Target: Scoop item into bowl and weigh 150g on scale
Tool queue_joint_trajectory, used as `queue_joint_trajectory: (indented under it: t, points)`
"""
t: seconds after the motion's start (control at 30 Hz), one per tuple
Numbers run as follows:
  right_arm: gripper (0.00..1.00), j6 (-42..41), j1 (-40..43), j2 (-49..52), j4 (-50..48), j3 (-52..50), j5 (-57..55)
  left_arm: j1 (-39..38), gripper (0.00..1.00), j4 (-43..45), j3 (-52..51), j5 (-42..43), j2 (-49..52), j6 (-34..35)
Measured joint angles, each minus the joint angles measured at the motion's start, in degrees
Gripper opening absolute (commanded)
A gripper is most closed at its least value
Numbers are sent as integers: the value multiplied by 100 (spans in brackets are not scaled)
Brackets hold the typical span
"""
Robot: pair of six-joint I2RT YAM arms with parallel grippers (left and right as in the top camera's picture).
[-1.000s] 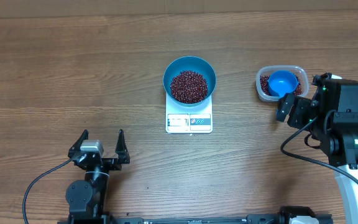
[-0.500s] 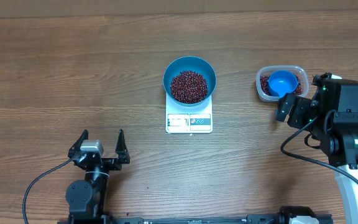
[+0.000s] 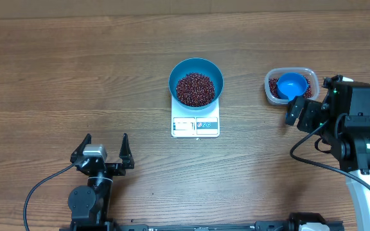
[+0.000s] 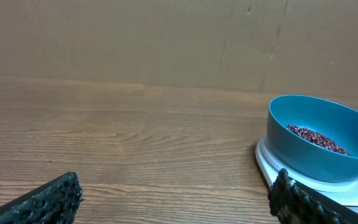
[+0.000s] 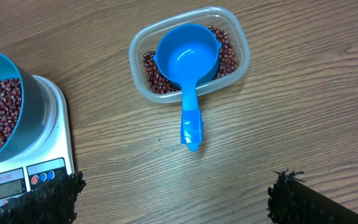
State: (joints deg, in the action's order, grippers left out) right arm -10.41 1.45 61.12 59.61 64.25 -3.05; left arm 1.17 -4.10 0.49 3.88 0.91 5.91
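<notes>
Sitting squarely on the white kitchen scale [image 3: 195, 126] near the middle of the wooden table [image 3: 76, 77], the deep blue bowl [image 4: 312, 152] holds a mound of small dark red-brown beans [image 3: 195, 89] that covers its bottom and rises partway up the wall. The scale's display and small buttons lie along the edge nearest the robot, uncovered by the bowl; the reading is too small to make out. To the right, well apart from the scale, a clear plastic tub [image 5: 238, 37] with rounded corners contains more of the same beans. A blue scoop [image 5: 188, 56] rests in it cup-up, its cup empty, while its handle juts over the tub's near rim above the wood. The right gripper [image 5: 174, 200] hangs well above that handle with its fingers spread wide and nothing between them. The left gripper [image 3: 105, 140] is near the front left of the table, far from the scale, its fingers likewise spread wide and empty.
</notes>
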Motion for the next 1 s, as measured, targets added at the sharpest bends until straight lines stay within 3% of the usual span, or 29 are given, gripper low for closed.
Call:
queue_joint_trajectory:
  t: [1.0]
  points:
    - [100,-2,2,-205,0,0,-15,0,100,0,0,0,0,0]
